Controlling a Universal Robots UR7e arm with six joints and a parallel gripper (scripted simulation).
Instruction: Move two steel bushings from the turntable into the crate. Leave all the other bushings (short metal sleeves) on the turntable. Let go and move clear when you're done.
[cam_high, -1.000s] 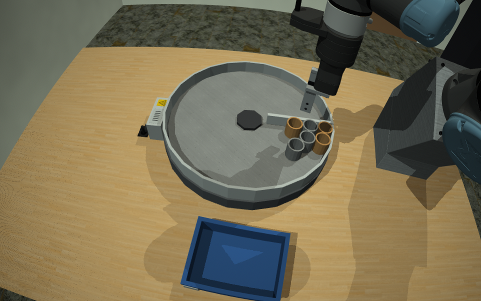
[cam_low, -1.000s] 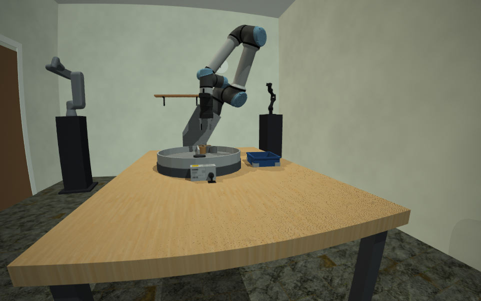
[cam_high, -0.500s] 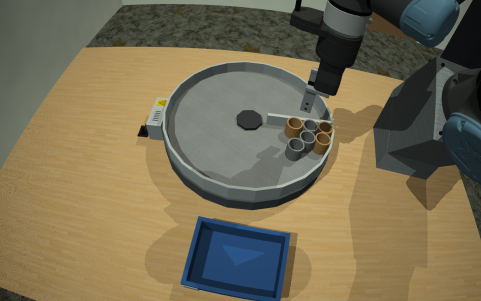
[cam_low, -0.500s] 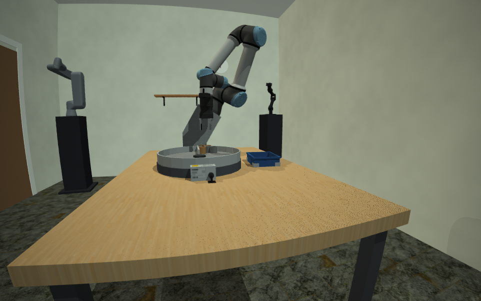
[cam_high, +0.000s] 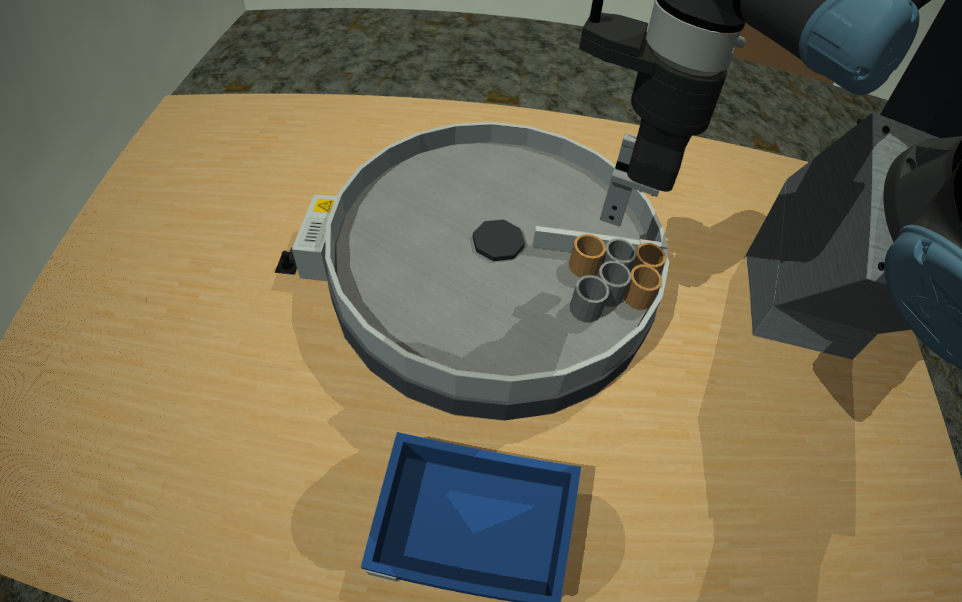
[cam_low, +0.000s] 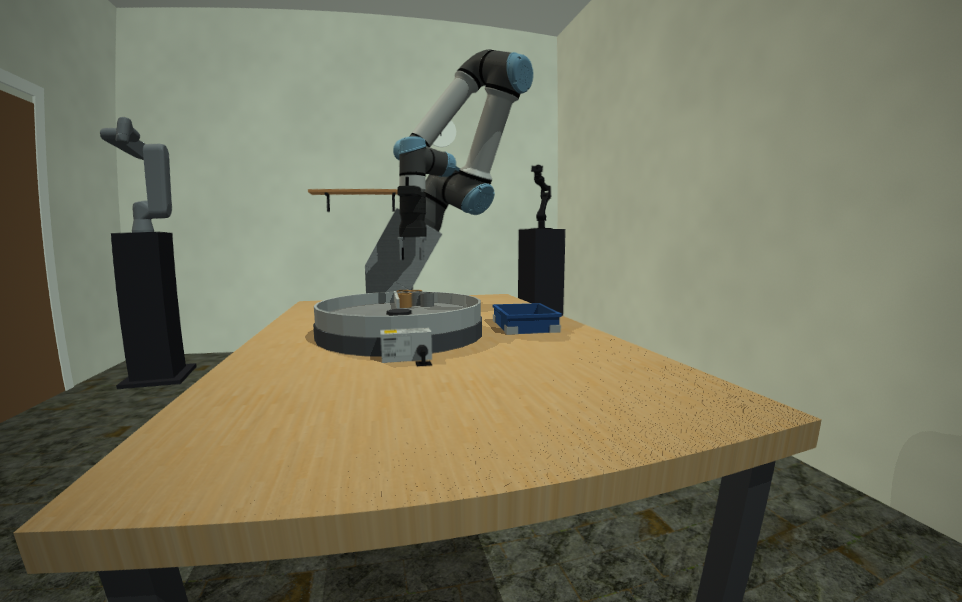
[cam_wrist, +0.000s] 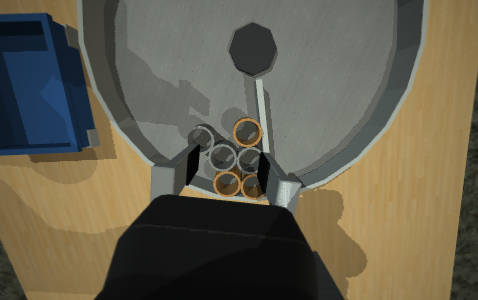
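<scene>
My gripper is open and empty, above the bushing cluster near the turntable's rim. The grey turntable holds three grey steel bushings and three copper-coloured ones, all upright and close together. One steel bushing stands at the cluster's outer corner. Another steel bushing is in the middle, and the third steel bushing is by the bar. The copper-coloured bushings stand around them. In the wrist view a finger partly covers two bushings. The blue crate is empty.
A light bar runs from near the dark hub to the turntable's raised rim, beside the bushings. A control box sits against the turntable's outside. The arm's base stands beyond the cluster.
</scene>
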